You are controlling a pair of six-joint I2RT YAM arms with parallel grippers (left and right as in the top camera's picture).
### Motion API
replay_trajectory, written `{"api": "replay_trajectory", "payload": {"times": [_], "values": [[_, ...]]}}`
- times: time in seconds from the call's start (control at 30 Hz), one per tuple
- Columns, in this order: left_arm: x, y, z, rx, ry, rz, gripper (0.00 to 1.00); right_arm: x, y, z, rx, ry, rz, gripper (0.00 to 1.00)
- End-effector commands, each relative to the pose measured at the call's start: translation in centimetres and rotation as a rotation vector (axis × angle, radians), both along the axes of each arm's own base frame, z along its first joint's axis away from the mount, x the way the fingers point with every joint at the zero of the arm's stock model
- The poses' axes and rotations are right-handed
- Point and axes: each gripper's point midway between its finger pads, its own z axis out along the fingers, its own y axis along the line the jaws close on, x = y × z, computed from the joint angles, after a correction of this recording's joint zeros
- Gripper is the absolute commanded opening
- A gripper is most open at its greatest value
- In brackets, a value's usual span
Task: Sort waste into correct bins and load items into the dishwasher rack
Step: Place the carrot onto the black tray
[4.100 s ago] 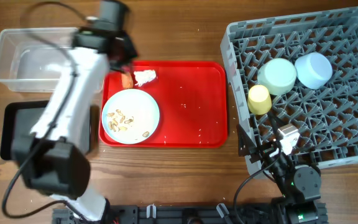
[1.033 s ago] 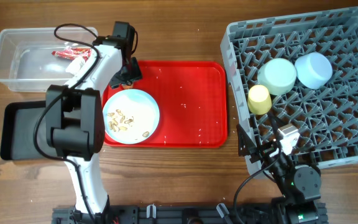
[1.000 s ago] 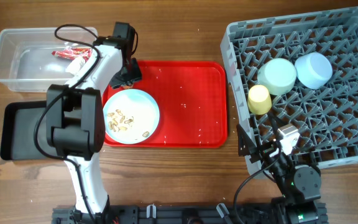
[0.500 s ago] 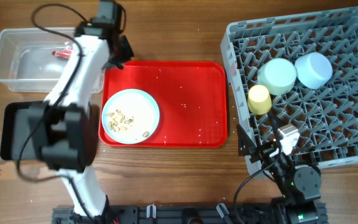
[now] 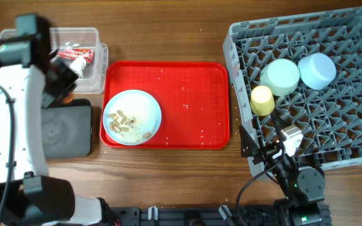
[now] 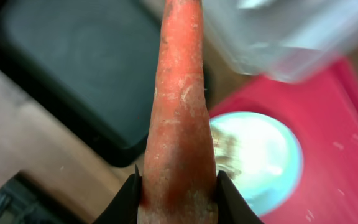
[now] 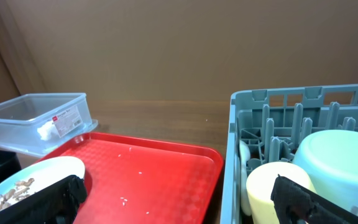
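A: Waste status?
B: Clamped at thick end, near black tray (image 5: 68,133) — orange carrot (image 6: 179,124). Inside clear tub (image 5: 97,79): red wrapper (image 5: 77,53), white tissue (image 7: 45,129). On blue plate (image 5: 151,105): beige scraps (image 5: 127,122).
A: Status of grey rack (image 5: 338,132)?
B: Holding pale green bowl (image 5: 280,76), pale blue bowl (image 5: 317,70), yellow cup (image 5: 262,99) — close together.

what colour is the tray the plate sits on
The tray is red, clearest in the overhead view.

Overhead looks straight down — all views share the red tray (image 5: 193,100).

No readable text or labels.
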Motion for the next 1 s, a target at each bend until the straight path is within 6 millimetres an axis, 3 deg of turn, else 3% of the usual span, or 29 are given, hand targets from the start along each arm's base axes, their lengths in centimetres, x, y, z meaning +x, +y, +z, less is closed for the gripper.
{"api": "replay_trajectory", "payload": {"times": [0.0, 0.07, 0.13, 0.23, 0.27, 0.3, 0.37, 0.57, 0.67, 0.7, 0.77, 0.87, 0.97], "values": [[-3.1, 3.6, -4.5, -0.021, 0.084, 0.191, 0.08, 0.0, -0.2, 0.3, 0.014, -0.011, -0.014, 1.0], [-4.3, 4.9, -7.0, -0.034, 0.102, 0.273, 0.12, 0.0, -0.2, 0.3, 0.014, -0.011, -0.014, 1.0], [-5.5, 5.5, -9.3, -0.06, 0.121, 0.346, 0.26, 0.0, -0.2, 0.3, 0.014, -0.011, -0.014, 1.0], [-7.3, 5.2, -12.0, -0.128, 0.153, 0.394, 0.31, 0.0, -0.2, 0.3, 0.014, -0.011, -0.014, 1.0], [-7.7, 5.1, -12.7, -0.14, 0.162, 0.405, 0.38, 0.0, -0.2, 0.3, 0.014, -0.011, -0.014, 1.0], [-7.8, 5.0, -12.8, -0.146, 0.163, 0.408, 0.45, 0.0, -0.2, 0.3, 0.014, -0.011, -0.014, 1.0], [-7.2, 4.5, -12.4, -0.188, 0.137, 0.406, 0.83, 0.0, -0.2, 0.3, 0.014, -0.011, -0.014, 1.0], [-3.4, 1.3, -8.9, -0.27, -0.013, 0.266, 0.75, 0.0, -0.2, 0.3, 0.014, -0.011, -0.014, 1.0], [-1.2, -2.5, -7.1, -0.268, -0.098, 0.114, 0.76, 0.0, -0.2, 0.3, 0.014, -0.011, -0.014, 1.0], [-0.2, -4.5, -6.6, -0.261, -0.13, 0.023, 0.78, 0.0, -0.2, 0.3, 0.014, -0.011, -0.014, 1.0], [2.1, -10.6, -5.8, -0.238, -0.21, -0.328, 0.86, 0.0, -0.2, 0.3, 0.014, -0.011, -0.014, 1.0], [2.9, -17.1, -6.6, -0.127, -0.225, -0.694, 0.82, 0.0, -0.2, 0.3, 0.014, -0.011, -0.014, 1.0], [2.4, -20.7, -8.9, -0.007, -0.164, -0.827, 0.76, 0.0, -0.2, 0.3, 0.013, -0.011, -0.014, 1.0]]}}
